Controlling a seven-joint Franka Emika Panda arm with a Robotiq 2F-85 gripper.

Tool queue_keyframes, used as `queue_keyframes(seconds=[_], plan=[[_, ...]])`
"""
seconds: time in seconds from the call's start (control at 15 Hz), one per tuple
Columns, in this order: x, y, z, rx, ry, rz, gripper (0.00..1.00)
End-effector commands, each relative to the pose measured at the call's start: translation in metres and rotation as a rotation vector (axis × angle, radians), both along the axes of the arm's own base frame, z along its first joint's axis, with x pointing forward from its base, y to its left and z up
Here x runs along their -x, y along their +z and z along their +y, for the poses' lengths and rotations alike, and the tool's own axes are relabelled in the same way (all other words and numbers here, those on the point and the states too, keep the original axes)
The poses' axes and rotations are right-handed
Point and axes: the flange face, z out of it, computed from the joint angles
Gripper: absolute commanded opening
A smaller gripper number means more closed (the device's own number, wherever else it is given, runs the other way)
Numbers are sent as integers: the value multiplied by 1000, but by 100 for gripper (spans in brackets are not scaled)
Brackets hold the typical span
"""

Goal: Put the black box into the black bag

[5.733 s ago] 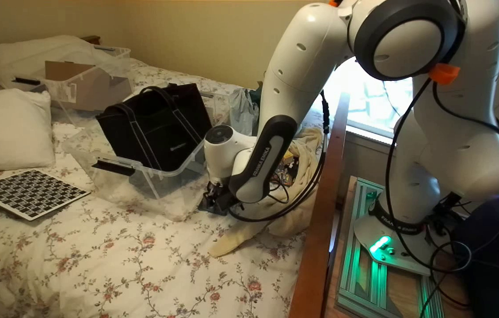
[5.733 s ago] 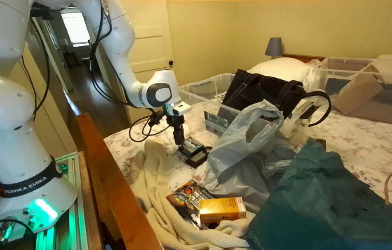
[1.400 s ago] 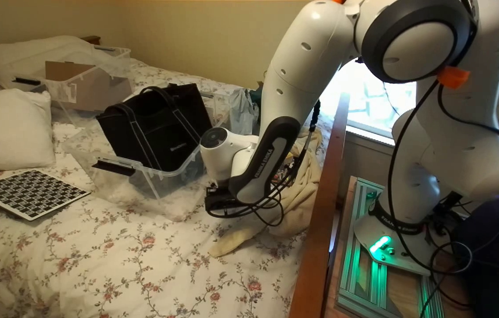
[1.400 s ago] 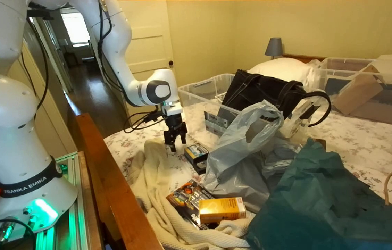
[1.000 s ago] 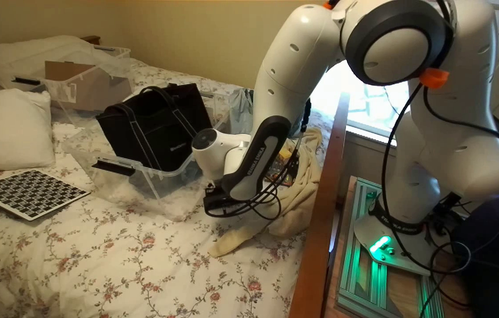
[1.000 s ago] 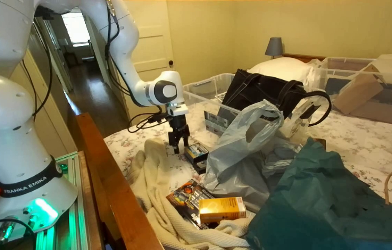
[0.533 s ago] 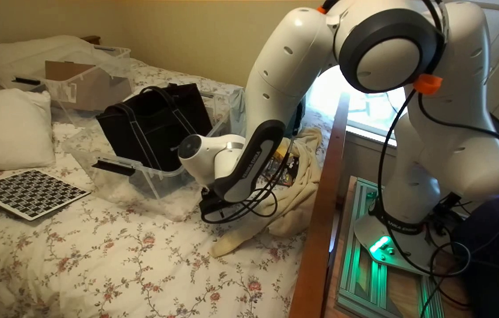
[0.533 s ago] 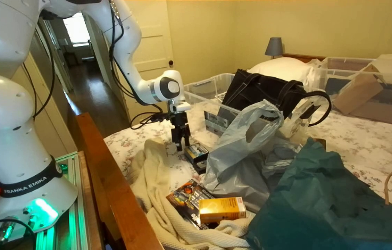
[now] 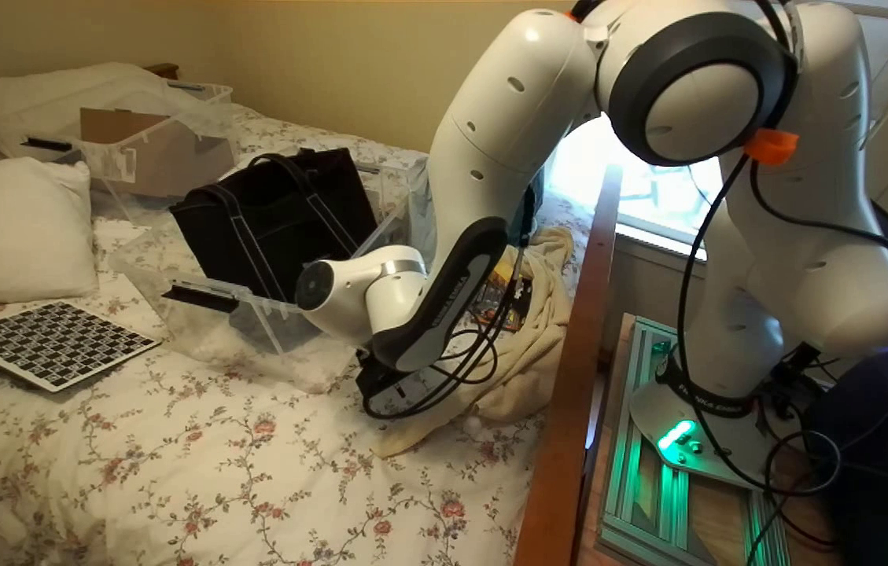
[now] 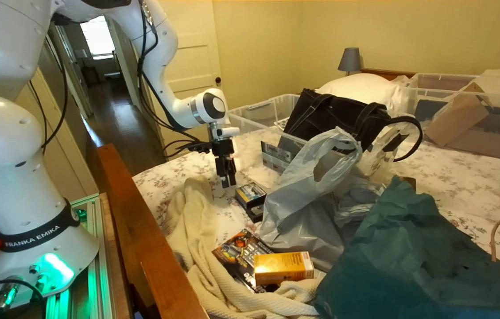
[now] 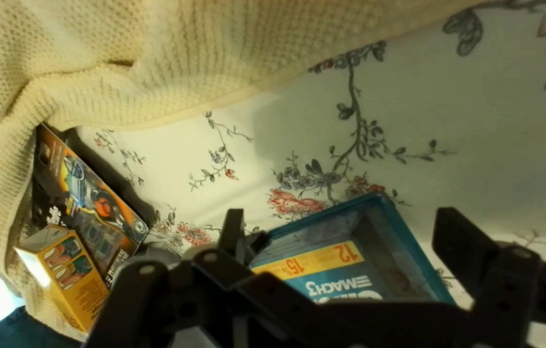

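Observation:
Lying on the bed is the black box (image 10: 256, 212), a small dark shape against the grey bag. A blue and yellow Mach3 pack (image 10: 250, 193) overlaps it in that exterior view; I cannot tell whether on top or beside. My gripper (image 10: 229, 180) is open, pointing down just above and beside this pair. In the wrist view the Mach3 pack (image 11: 316, 261) spans the space between the fingers (image 11: 464, 246), not gripped. A dark corner near the left fingertip is unclear. The black bag (image 9: 278, 228) leans with handles up in a clear bin, in both exterior views.
A grey plastic bag (image 10: 312, 199) stands right beside the black box, with a teal bag (image 10: 409, 252) closer in. A cream blanket (image 10: 194, 212), an orange box (image 10: 283, 268) and a blister pack (image 10: 241, 254) lie nearby. The clear bin (image 10: 258, 106) has raised walls around the black bag.
Over several seconds the Mach3 pack has shifted toward the grey bag and against the black box. My gripper has since lifted off, and lately risen slightly while the wrist turned. The bag stays put.

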Motion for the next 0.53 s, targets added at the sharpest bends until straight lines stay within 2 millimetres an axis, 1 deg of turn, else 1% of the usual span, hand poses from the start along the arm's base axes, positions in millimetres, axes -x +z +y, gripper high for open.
queue_keyframes(seconds=[0.0,0.13,0.33,0.47], plan=[[-1,0,2,0,3,5,100],[-2,1,2,0,6,7,100],[-6,-5,7,122,72,-19,100],[-8,-9,8,167,139,-34,100]])
